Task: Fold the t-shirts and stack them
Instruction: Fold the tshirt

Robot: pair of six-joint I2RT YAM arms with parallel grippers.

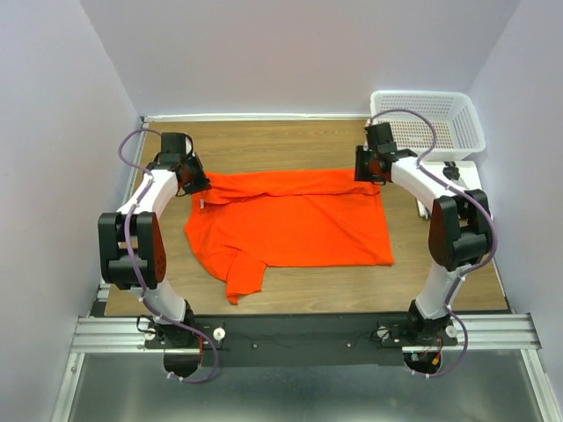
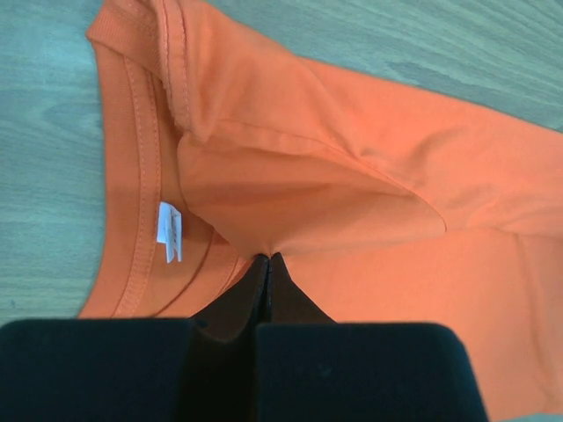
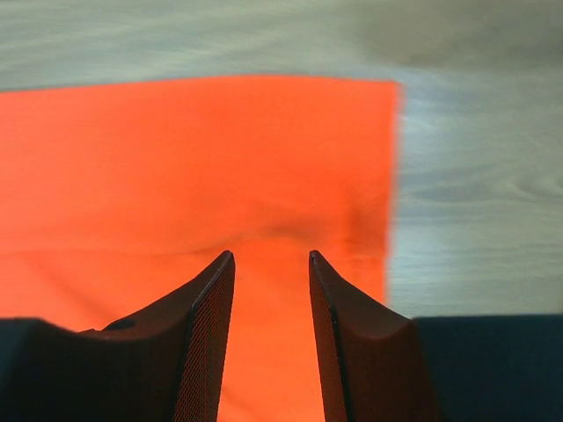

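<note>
Jaws of the left gripper (image 2: 266, 259) are pinched together on a raised fold of the orange-red t-shirt (image 2: 352, 176) just beside its collar (image 2: 132, 176); those of the right gripper (image 3: 271, 255) stand apart, low over the shirt's corner closest to the white basket (image 1: 428, 119). Spread on the table (image 1: 290, 141), the shirt lies to the left of the basket and nearer the robot. Thin and limp, it looks light and likely to sag and crease, so it is probably best held along one edge, at the collar side and the hem corner together.

white mesh basket (image 1: 428, 119) far-rt corner of wood table (image 1: 290, 141); white board (image 1: 472, 173) just nearer.
</note>
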